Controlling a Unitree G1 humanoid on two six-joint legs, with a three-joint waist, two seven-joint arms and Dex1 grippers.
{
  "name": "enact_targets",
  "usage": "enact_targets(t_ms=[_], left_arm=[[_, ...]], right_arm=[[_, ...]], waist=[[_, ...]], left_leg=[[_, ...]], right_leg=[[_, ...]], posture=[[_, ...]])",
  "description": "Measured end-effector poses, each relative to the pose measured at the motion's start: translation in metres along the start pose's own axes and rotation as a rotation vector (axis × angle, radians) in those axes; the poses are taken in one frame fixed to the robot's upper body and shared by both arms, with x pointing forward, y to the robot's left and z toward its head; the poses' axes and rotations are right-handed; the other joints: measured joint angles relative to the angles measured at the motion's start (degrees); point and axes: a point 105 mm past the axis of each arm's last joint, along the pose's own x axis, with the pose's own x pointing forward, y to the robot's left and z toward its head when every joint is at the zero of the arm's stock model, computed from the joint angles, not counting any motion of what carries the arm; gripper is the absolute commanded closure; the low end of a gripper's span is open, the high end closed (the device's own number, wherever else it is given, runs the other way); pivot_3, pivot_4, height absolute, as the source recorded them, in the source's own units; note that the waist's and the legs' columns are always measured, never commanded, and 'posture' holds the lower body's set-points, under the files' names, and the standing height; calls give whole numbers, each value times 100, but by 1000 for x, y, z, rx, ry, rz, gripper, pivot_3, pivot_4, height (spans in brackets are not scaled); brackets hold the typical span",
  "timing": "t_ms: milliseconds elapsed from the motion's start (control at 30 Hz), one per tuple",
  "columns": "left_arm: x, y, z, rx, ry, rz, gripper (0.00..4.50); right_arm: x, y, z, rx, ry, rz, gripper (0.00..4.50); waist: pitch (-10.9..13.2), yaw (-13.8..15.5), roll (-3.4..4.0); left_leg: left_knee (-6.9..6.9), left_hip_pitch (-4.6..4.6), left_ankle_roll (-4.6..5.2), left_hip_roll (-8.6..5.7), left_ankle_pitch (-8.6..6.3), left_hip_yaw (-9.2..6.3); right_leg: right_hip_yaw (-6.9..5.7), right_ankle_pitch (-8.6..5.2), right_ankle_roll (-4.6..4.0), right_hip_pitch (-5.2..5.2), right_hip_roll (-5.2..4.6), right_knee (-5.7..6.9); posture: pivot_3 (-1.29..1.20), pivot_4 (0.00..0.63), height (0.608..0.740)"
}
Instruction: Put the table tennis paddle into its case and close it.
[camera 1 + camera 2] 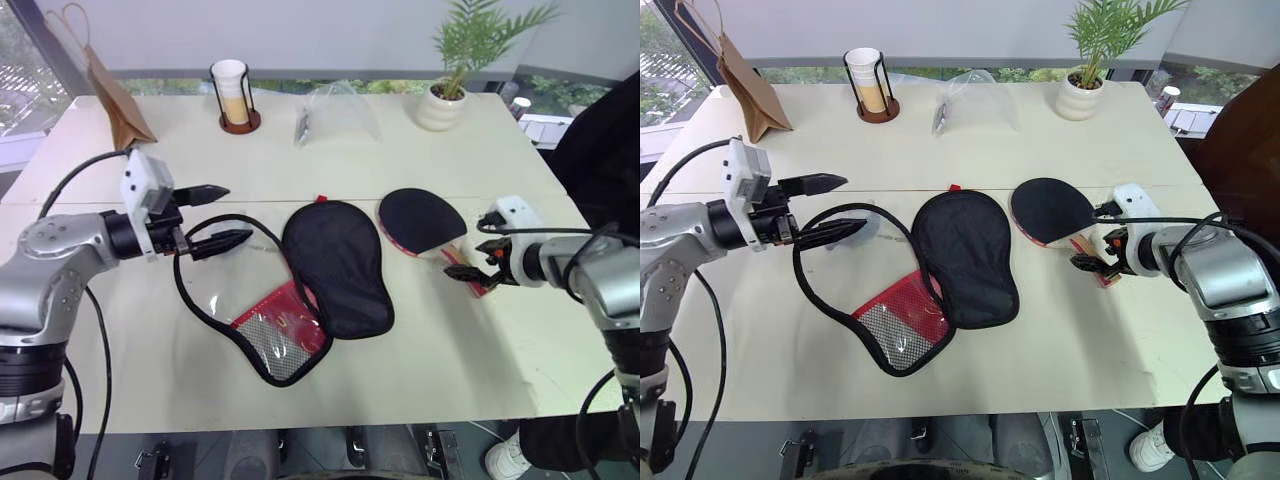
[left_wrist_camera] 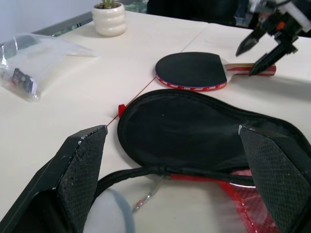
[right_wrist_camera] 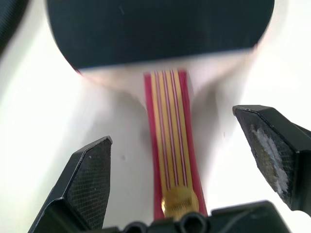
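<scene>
At the upper left of the head view a brown paper bag (image 1: 112, 92) stands on the white table (image 1: 420, 360), and to its right a paper cup in a black wire holder (image 1: 233, 95). Below them, at mid-left, the left gripper (image 1: 222, 216) hovers with its two black fingers spread wide, holding nothing, just beside the zip rim of the case (image 1: 335, 265). The case lies unzipped in the centre of the frame, its black flap folded out to the right and its red and mesh panel lower left. A clear plastic bag (image 1: 335, 112) sits at upper centre. Right of the case, apart from it, the table tennis paddle (image 1: 420, 220) lies flat, handle pointing to the lower right. The right gripper (image 1: 468, 258) has its fingers parted on either side of the handle, not clamping it. A potted plant (image 1: 447, 95) stands at upper right.
</scene>
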Motion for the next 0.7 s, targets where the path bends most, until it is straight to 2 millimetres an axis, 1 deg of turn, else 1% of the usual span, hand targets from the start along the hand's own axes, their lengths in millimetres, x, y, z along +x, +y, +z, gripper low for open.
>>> enact_targets(t_ms=[133,167,233,333,367,400,433,633,700], left_arm=[[0,-1,0,-1,-1,-4,0],[0,-1,0,-1,-1,-7,0],[0,-2,-1,-3,2,-14,0],[0,-3,-2,-3,5,-21,0],[0,-3,-2,-3,5,-21,0],[0,-3,-2,-3,5,-21,0],[0,-3,-2,-3,6,-22,0],[0,-4,-2,-1,6,-26,0],[1,-4,-2,-1,7,-27,0]], right_arm=[[5,1,-10,21,42,27,51],[5,1,-10,24,43,28,280],[6,2,-10,30,44,37,968],[6,2,-10,41,50,40,2429],[6,2,-11,44,53,39,3012],[6,1,-11,50,57,31,3431],[5,3,-10,53,56,43,3609],[0,6,-9,91,68,39,3607],[-6,9,-2,126,59,38,3607]], waist=[[0,0,0],[0,1,0],[0,3,0],[0,4,0],[0,6,0],[0,9,0],[0,9,-1],[0,16,-1],[0,12,1]], left_leg=[[0,0,0,0,0,0],[1,0,0,0,0,-1],[2,0,0,0,0,-1],[4,0,0,0,0,-1],[5,0,0,0,0,-1],[5,0,0,0,0,-2],[5,0,0,0,0,-2],[5,0,0,0,0,-2],[5,-1,0,0,0,-1]], right_leg=[[0,1,2,0,1,1],[0,1,2,1,1,1],[0,1,2,2,1,1],[0,1,2,3,0,1],[0,1,2,3,1,1],[0,1,2,3,1,1],[0,1,1,4,1,0],[-1,0,1,3,0,1],[0,1,2,1,-1,2]], posture=[[0,150,734],[0,150,734],[0,150,734],[0,150,734],[0,150,734],[0,150,734],[0,150,734],[0,150,734],[0,150,734]])
